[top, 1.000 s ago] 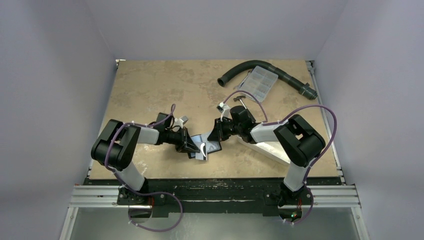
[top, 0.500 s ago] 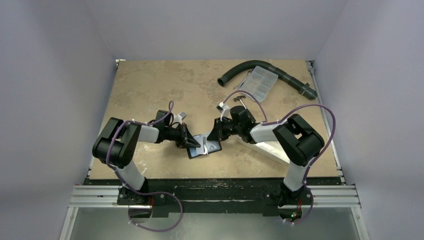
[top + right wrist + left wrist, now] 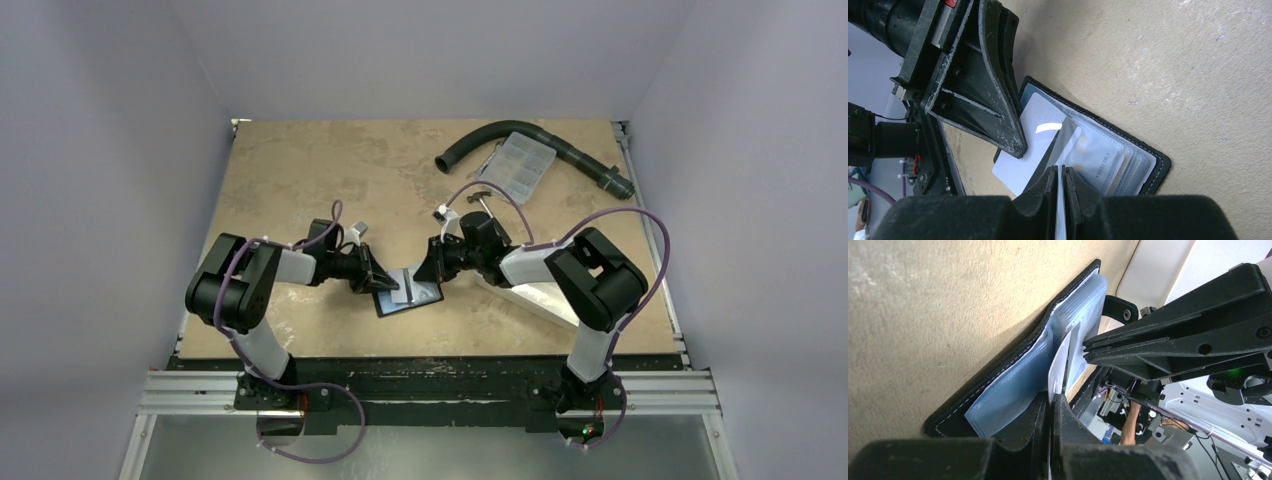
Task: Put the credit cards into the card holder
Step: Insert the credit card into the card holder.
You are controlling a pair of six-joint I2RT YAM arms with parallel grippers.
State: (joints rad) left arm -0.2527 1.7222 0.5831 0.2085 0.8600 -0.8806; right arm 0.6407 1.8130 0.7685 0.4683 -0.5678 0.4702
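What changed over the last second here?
The left gripper, fingers shut on the white card, shifted slightly farther out, carrying the card over the open card holder. The right gripper stayed shut on a clear sleeve.

We record the card holder (image 3: pixel 410 294) open on the table (image 3: pixel 300 170), front centre, left gripper (image 3: pixel 387 284) on its left (right gripper (image 3: pixel 424 273) opposite). A card (image 3: pixel 1028 142) lies over it beside a raised sleeve (image 3: pixel 1066 137). Far right behind, a box (image 3: pixel 516 164) rests against a hose (image 3: pixel 470 143).

Tan mottled tabletop (image 3: pixel 300 170) between pale lilac-grey walls (image 3: pixel 100 150)
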